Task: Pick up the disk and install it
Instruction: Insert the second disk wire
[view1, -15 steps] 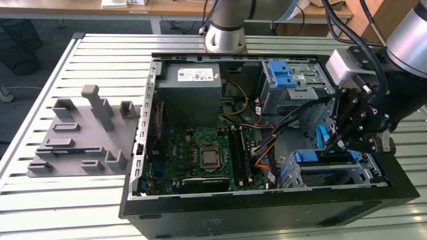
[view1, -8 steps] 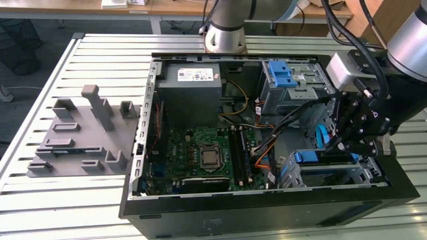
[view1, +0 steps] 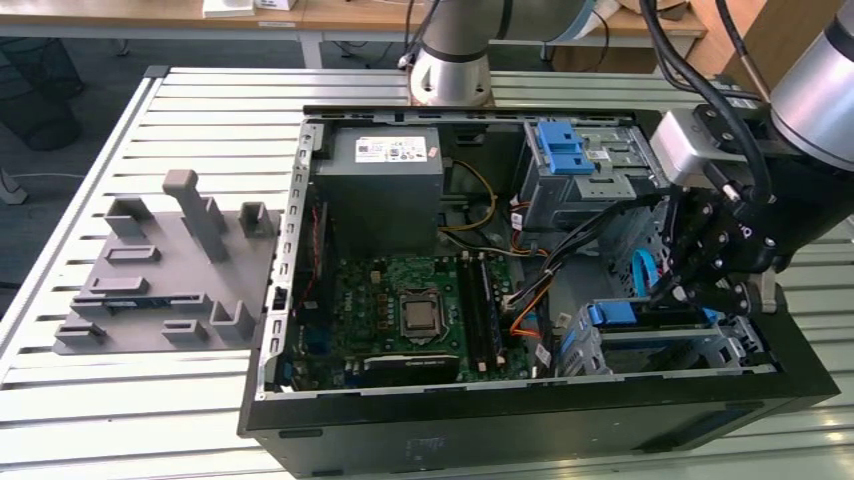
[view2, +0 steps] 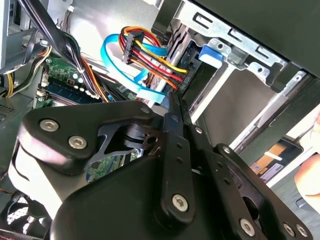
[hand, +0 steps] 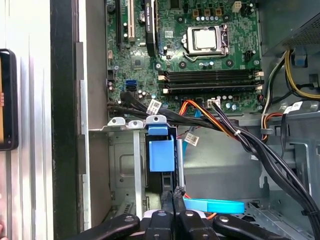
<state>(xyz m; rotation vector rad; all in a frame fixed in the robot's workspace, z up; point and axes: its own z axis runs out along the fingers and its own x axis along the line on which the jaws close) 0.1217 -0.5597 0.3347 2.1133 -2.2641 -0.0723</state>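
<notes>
open pc case (view1: 400, 420) lies on a slatted table (view1: 80, 400), w/ a grey moulded fixture tray (view1: 160, 270) right beside it toward the exterior view's left. inside: motherboard (view1: 400, 300) w/ cpu (view1: 420, 317), grey power supply (view1: 387, 175), upper drive cage w/ blue latch (view1: 567, 150). gripper (view1: 694, 290) hangs over the lower drive cage (view1: 667, 345) at the exterior view's right end of the case. black cable bundle (hand: 250, 145) and orange wires run just beside the cage; a blue sata ribbon (hand: 215, 205) curls near the fingers.

disk (hand: 161, 155) sits edge-up in the lower cage slot, only its blue bracket end showing, long axis running down into the cage; label not visible. first wrist view shows the fingertips (hand: 173, 197) pressed together, just beside the bracket; can't tell if touching. second wrist view shows the black linkage, a red/yellow/orange power plug (view2: 131, 47) and the bracket tab (view2: 212, 54) in the metal cage. a hand (view2: 309, 175) shows at the edge there.
</notes>
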